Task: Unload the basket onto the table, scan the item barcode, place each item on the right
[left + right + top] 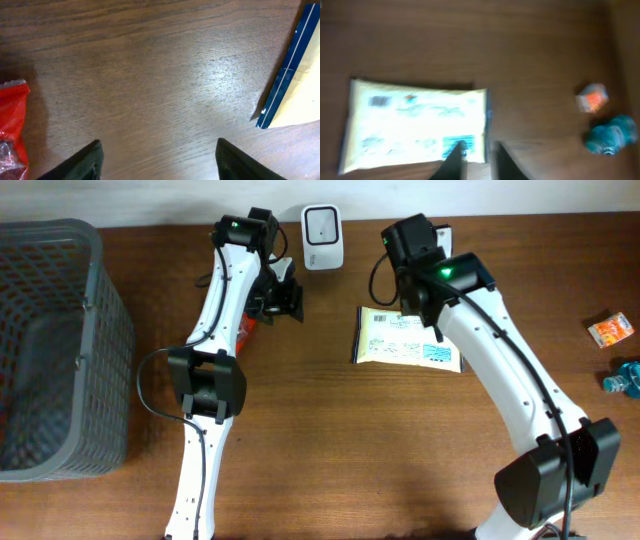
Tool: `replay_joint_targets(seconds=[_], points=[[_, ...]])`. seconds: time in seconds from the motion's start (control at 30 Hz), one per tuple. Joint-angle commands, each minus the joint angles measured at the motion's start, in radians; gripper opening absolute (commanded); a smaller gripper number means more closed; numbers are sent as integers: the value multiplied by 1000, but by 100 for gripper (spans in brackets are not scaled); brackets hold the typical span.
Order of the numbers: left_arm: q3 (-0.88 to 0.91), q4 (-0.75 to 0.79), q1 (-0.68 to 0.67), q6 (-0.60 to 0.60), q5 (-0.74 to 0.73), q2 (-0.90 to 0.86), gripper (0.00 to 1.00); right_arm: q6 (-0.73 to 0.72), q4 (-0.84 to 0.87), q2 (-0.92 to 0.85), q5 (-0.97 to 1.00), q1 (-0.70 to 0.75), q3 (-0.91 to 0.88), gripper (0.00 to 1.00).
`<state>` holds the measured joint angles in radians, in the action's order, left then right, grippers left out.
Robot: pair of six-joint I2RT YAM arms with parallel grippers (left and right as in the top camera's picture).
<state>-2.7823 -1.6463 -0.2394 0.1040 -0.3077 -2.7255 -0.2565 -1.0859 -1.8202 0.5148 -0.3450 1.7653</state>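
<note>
The pale packet (408, 340) lies flat on the desk (330, 440), printed face up, just right of the middle and well short of the white scanner (322, 237), which stands at the back edge between the two arms. The right arm reaches in over the packet's back edge. In the blurred right wrist view the right fingers (452, 162) stand a little apart with the packet's near corner showing in the gap. One tip overlaps the packet's near edge in the picture, but nothing is gripped and the packet rests on the wood. A dark printed patch sits near one corner of the packet in that view, too blurred to read. The left fingers (82, 162) are spread wide above empty wood and grasp nothing. To one side of them a red wrapper (12, 125) lies on the desk, and to the other the blue-edged end of the pale packet shows. From overhead the red wrapper is mostly hidden under the left arm. A gray basket (60, 350) fills the left end of the desk. Near the right edge lie a small orange pack (610, 330) and a teal item (622, 375), close together and well apart from the pale packet.
</note>
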Motion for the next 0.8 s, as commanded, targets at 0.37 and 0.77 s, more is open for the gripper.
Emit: replay_joint_targets(seconds=[0.37, 0.77], points=[[1, 54, -109, -56, -148, -131, 47, -17, -17, -310, -558, 412, 11, 4], [1, 68, -109, -48, -77, -140, 4, -74, 1, -415, -346, 430, 1, 4]])
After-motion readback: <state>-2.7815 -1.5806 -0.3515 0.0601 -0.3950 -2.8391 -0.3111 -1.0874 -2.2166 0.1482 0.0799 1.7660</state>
